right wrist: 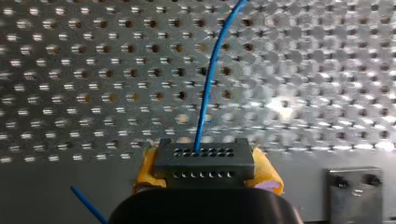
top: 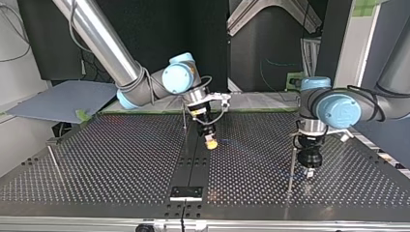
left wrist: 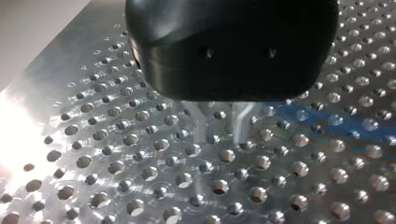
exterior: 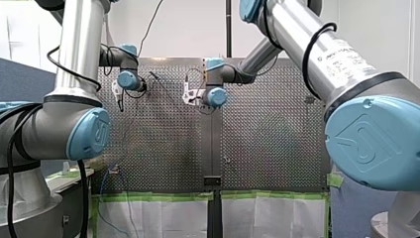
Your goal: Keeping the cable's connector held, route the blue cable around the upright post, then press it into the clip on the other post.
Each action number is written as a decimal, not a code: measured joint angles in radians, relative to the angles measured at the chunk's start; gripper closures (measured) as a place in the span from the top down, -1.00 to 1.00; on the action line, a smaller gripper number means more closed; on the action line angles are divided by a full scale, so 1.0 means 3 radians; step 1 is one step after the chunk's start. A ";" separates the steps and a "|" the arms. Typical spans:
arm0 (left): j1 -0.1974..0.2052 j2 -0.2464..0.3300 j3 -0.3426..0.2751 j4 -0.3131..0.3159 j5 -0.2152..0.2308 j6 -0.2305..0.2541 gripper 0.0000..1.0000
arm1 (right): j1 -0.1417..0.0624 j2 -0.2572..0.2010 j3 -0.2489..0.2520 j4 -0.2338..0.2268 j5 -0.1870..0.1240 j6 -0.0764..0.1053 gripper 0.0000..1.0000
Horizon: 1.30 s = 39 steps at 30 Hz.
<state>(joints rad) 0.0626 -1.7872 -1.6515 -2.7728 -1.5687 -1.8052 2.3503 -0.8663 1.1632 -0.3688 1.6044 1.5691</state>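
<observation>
Two yellow pads point(right wrist: 267, 170) clamp blocky grey connector point(right wrist: 204, 163); thin blue cable point(right wrist: 210, 84) curves.

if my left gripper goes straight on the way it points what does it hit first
Probably the perforated table: the left gripper points down at bare holes just ahead; the thin post looks beside that line.

Hard white light strikes the perforated table point(top: 121, 159), whose metal looks dark grey in the top view (its holes look lighter). In the left wrist view glare burns out the holes toward the table's pale edge, and a blue sheen lies on the table beside my left gripper point(left wrist: 219, 133). In the right wrist view bright patches glint across the table.
</observation>
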 joint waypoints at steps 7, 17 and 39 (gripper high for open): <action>-0.0050 -0.0009 0.0000 -0.0114 -0.0091 -0.0060 0.87 | 0.0029 0.0206 0.0041 0.0019 0.0006 -0.0003 -1.00; -0.0121 -0.0196 0.0000 -0.0161 0.0036 -0.0135 0.87 | 0.0030 0.0433 0.0170 -0.0005 0.0078 -0.0006 -1.00; -0.0133 -0.0269 0.0000 -0.0150 0.0053 -0.0247 0.87 | 0.0052 0.0805 0.0440 -0.0160 0.0193 -0.0035 -1.00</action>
<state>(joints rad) 0.0228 -1.8680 -1.6516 -2.8179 -1.5528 -1.8794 2.3658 -0.6249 1.2951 -0.4166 1.6622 1.5586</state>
